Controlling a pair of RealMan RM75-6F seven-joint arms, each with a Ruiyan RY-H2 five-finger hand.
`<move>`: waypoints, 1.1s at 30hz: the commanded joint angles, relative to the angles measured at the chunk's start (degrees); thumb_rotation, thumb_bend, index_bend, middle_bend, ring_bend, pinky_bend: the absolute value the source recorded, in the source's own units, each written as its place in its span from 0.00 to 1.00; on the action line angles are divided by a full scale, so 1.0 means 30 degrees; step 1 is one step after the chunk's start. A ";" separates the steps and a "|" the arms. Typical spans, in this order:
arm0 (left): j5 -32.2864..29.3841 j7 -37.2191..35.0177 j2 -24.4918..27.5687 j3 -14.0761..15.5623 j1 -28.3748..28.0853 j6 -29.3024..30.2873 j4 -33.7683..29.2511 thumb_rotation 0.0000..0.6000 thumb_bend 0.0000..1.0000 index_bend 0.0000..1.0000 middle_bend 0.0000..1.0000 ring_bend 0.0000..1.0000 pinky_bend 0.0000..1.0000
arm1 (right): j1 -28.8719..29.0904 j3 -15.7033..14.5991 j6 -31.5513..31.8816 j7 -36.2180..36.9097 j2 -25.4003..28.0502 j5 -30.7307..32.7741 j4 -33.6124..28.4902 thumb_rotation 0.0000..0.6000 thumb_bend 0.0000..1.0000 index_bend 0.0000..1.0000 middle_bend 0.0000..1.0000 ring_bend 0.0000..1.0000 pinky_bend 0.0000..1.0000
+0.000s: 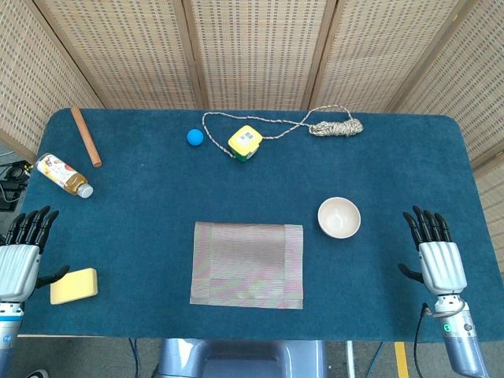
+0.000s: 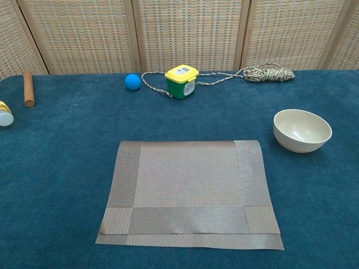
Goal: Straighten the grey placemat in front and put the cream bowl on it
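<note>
So at the far left edge of the table, the robot's left hand [image 1: 20,256] hovers with fingers stretched out and apart, holding nothing. It only shows in the head view. Just to its right there's a yellow sponge [image 1: 74,285] lying on the blue tablecloth [image 1: 142,228], close to the thumb but not touching it. Farther back on that side is a small bottle [image 1: 63,175] lying on its side, and beyond that a wooden stick [image 1: 86,137] near the far left corner.

Moving toward the middle, a blue ball [image 1: 195,137] sits at the far side, and right next to it a little green tub with a yellow lid [image 1: 245,142]. A rope [image 1: 315,124] loops around behind the tub and ends in a bundle off to the right.

The grey placemat [image 1: 247,264] lies flat at the near middle of the table. In the chest view it looks folded in half, with the crease at the far edge and the lower layer peeking out along the front, and it sits a touch crooked.

The cream bowl [image 1: 339,217] stands upright on the cloth, just off the mat's far right corner, not touching it, and looks empty.

Far right, the right hand [image 1: 435,250] hovers above the table near its edge, fingers straight and spread, nothing in it, well apart from the bowl.
</note>
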 commanded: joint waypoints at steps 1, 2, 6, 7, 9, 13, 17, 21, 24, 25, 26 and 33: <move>0.0011 0.0006 0.0000 -0.0003 0.0005 0.0010 -0.0003 1.00 0.13 0.00 0.00 0.00 0.00 | -0.0067 0.0040 -0.0012 0.0132 0.0084 -0.0053 0.0051 1.00 0.21 0.07 0.00 0.00 0.00; 0.0002 0.0017 -0.0001 -0.0001 0.0008 0.0002 0.0000 1.00 0.13 0.00 0.00 0.00 0.00 | -0.0073 0.0065 -0.0069 0.0196 0.0112 -0.0029 0.0025 1.00 0.21 0.07 0.00 0.00 0.00; 0.0016 0.0034 -0.0023 0.0038 0.0000 -0.0069 0.0023 1.00 0.12 0.00 0.00 0.00 0.00 | -0.0080 0.0132 -0.0310 0.0288 0.0208 0.0073 -0.0018 1.00 0.21 0.08 0.00 0.00 0.00; 0.0030 0.0039 -0.0029 0.0044 -0.0006 -0.0081 0.0038 1.00 0.13 0.00 0.00 0.00 0.00 | -0.0077 0.0149 -0.0353 0.0290 0.0226 0.0091 -0.0042 1.00 0.21 0.09 0.00 0.00 0.00; 0.0045 0.0042 -0.0041 0.0058 -0.0013 -0.0103 0.0060 1.00 0.13 0.00 0.00 0.00 0.00 | -0.0071 0.0195 -0.0384 0.0306 0.0256 0.0089 -0.0115 1.00 0.21 0.09 0.00 0.00 0.00; 0.0070 0.0019 -0.0085 0.0102 -0.0017 -0.0163 0.0148 1.00 0.13 0.00 0.00 0.00 0.00 | -0.0085 0.0256 -0.0341 0.0332 0.0302 -0.0041 -0.0291 1.00 0.21 0.09 0.00 0.00 0.00; 0.0121 0.0080 -0.0147 0.0145 -0.0065 -0.0267 0.0184 1.00 0.13 0.00 0.00 0.00 0.00 | -0.0096 0.0256 -0.0479 0.0301 0.0347 -0.0024 -0.0353 1.00 0.21 0.09 0.00 0.00 0.00; 0.0248 0.0203 -0.0235 0.0200 -0.0105 -0.0301 0.0148 1.00 0.13 0.00 0.00 0.00 0.00 | -0.0113 0.0372 -0.0636 0.0443 0.0429 0.0140 -0.0387 1.00 0.21 0.10 0.00 0.00 0.00; 0.0355 0.0375 -0.0386 0.0311 -0.0199 -0.0513 0.0134 1.00 0.13 0.03 0.00 0.00 0.00 | -0.0132 0.0490 -0.0672 0.0715 0.0542 0.0195 -0.0476 1.00 0.21 0.10 0.00 0.00 0.00; 0.0395 0.0426 -0.0442 0.0355 -0.0248 -0.0621 0.0109 1.00 0.13 0.05 0.00 0.00 0.00 | -0.0138 0.0516 -0.0671 0.0788 0.0578 0.0186 -0.0494 1.00 0.21 0.10 0.00 0.00 0.00; 0.0452 0.0472 -0.0502 0.0405 -0.0313 -0.0750 0.0063 1.00 0.13 0.10 0.00 0.00 0.00 | -0.0145 0.0550 -0.0664 0.0866 0.0601 0.0185 -0.0501 1.00 0.21 0.10 0.00 0.00 0.00; 0.1631 0.1514 -0.1414 0.0937 -0.1364 -0.2269 -0.0492 1.00 0.18 0.32 0.00 0.00 0.00 | -0.0197 0.0785 -0.0697 0.1385 0.0797 0.0304 -0.0553 1.00 0.21 0.12 0.00 0.00 0.00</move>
